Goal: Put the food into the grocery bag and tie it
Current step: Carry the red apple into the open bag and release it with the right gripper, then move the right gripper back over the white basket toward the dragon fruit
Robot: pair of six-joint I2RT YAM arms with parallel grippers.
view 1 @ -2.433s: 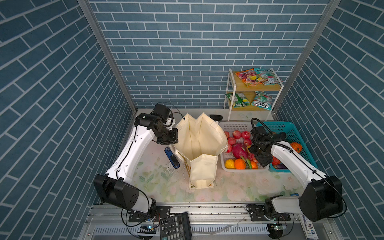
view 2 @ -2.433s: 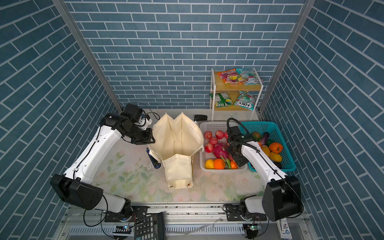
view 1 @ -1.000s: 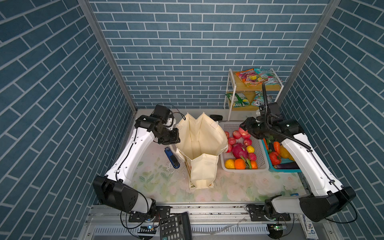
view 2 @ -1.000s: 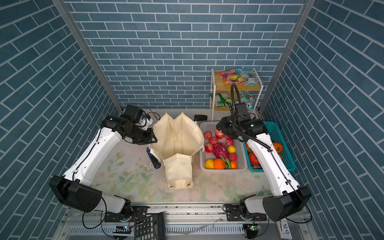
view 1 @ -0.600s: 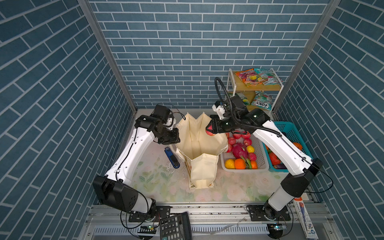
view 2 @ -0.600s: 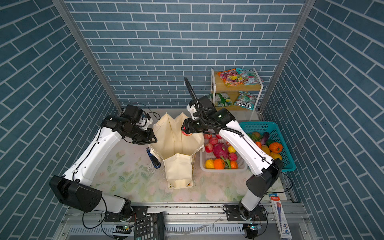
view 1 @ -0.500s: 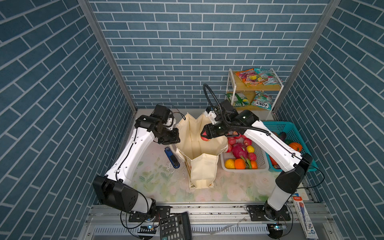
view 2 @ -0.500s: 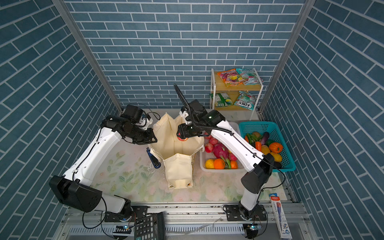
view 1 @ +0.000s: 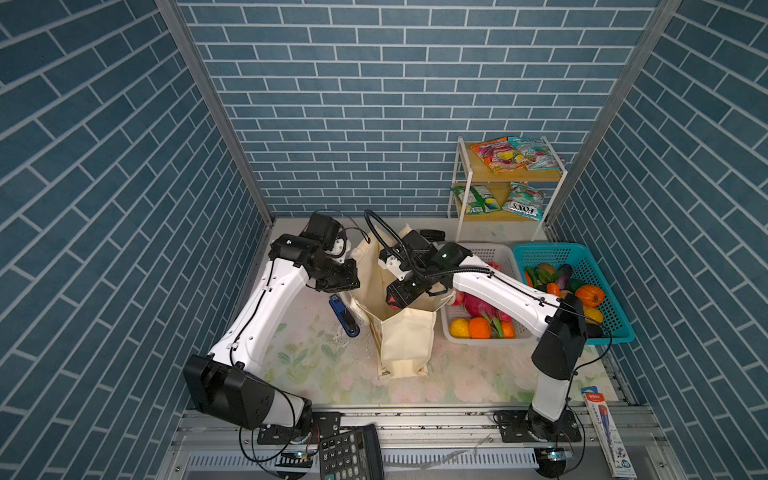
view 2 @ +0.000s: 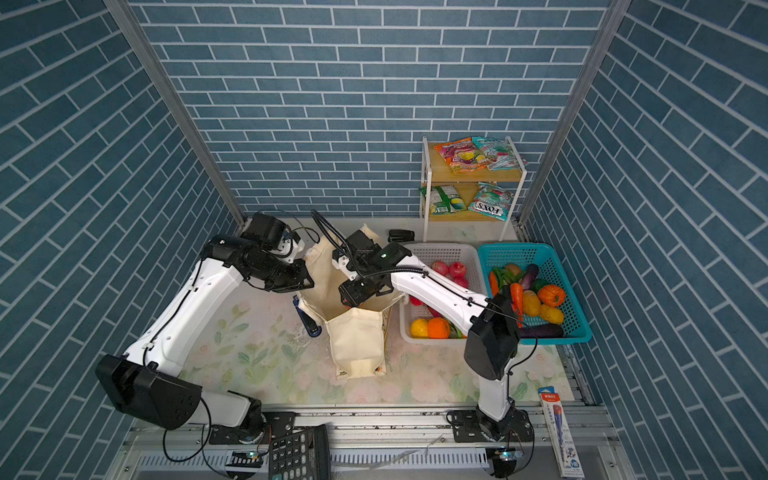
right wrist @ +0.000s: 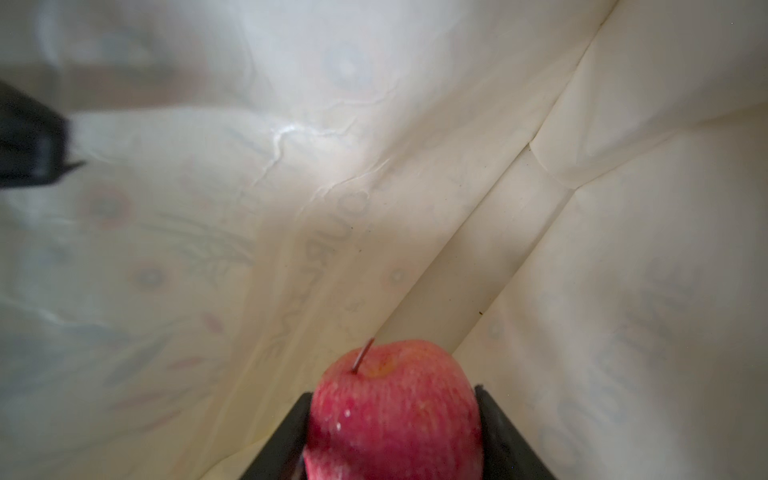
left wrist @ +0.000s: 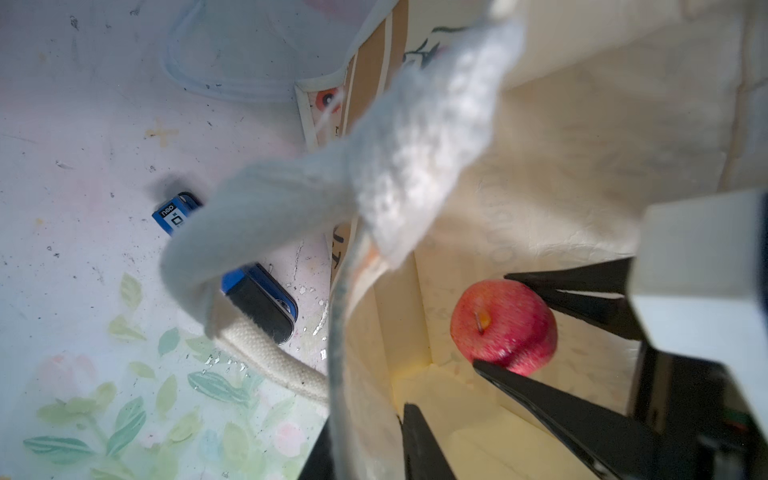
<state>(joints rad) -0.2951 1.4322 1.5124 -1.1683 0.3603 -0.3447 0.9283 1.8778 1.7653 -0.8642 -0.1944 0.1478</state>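
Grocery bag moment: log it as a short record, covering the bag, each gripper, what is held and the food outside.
bag: grocery bag upright, mouth open
left gripper: shut on the bag's rim
right gripper: shut on a red apple, inside the bag
food outside: dragon fruit and oranges in the white basket; snack packets on the shelf

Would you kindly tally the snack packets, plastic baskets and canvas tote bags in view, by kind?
Snack packets: 4
Plastic baskets: 2
Canvas tote bag: 1
Total: 7
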